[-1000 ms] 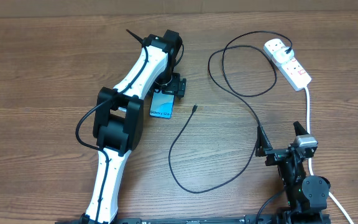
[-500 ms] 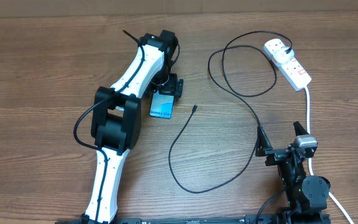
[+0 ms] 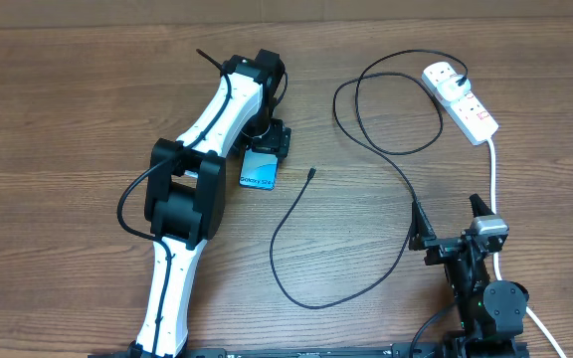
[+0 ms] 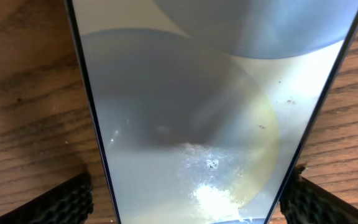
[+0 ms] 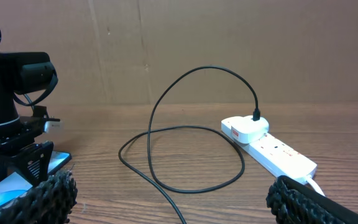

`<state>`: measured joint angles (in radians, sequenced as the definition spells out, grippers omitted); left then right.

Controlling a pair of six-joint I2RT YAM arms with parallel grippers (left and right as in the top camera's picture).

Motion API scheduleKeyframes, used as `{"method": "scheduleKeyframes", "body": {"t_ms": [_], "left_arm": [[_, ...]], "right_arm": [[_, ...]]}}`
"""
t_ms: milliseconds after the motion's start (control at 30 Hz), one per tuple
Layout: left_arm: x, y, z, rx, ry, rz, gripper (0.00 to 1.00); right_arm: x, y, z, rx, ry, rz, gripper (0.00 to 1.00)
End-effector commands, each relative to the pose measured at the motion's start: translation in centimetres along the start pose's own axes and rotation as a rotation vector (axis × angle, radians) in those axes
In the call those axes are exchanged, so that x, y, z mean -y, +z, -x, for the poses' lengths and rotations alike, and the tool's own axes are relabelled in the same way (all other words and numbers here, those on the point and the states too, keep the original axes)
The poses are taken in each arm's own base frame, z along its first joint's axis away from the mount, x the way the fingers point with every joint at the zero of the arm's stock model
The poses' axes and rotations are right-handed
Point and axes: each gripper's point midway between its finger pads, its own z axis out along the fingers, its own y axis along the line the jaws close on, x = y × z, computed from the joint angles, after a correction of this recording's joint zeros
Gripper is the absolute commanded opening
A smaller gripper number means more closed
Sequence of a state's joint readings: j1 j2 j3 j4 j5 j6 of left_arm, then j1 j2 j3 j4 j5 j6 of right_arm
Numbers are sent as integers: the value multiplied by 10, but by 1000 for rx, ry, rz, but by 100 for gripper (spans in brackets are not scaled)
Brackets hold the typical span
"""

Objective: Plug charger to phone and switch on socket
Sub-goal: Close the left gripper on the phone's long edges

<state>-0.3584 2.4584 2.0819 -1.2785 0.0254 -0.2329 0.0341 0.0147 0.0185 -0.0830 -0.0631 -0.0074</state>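
Note:
The phone [image 3: 259, 175] lies flat on the wooden table, its light blue screen up, and it fills the left wrist view [image 4: 210, 112]. My left gripper [image 3: 270, 140] hangs right over the phone's far end. It is open, with a finger pad on each side [image 4: 188, 202] and bare wood showing only between the left pad and the phone. The charger cable [image 3: 279, 221] loops across the table, its free tip [image 3: 310, 173] lying just right of the phone. Its plug [image 3: 459, 72] sits in the white socket strip [image 3: 469, 107]. My right gripper [image 3: 447, 215] is open and empty at the front right.
The strip's thick white cord [image 3: 492, 169] runs down past my right gripper. In the right wrist view the strip [image 5: 272, 148] lies at the right, the cable loop [image 5: 197, 183] in the middle, and my left arm [image 5: 11, 81] stands over the phone [image 5: 2, 182] at the left. A cardboard wall backs the table.
My left wrist has shifted slightly to the left over the phone, then stayed still. The right arm, cable and strip have not moved.

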Motion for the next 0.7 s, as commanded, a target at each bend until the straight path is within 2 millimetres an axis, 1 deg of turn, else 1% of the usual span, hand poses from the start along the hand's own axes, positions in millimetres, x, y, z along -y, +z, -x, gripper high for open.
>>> {"method": "scheduleKeyframes", "body": {"t_ms": [0,200,333,500,633,667], "left_arm": [[0,22,-13,-69,-5,-1,86],[1,22,-13,-70,-17,-2,80],[1,22,-14,-70,-17,-2,80],[3,22,-14,-71,-11,-2,84],[8,22,-16,-74,19,-1,93],[9,22,-17,-75,30,-1,93]], "right_arm": [[1,0,-2,4,0,-4,100],[1,0,-2,4,0,-4,100],[1,0,-2,4,0,-4,100],[1,0,-2,4,0,-4,100],[1,0,-2,4,0,-4,100],[1,0,-2,4,0,-4,100]]}}
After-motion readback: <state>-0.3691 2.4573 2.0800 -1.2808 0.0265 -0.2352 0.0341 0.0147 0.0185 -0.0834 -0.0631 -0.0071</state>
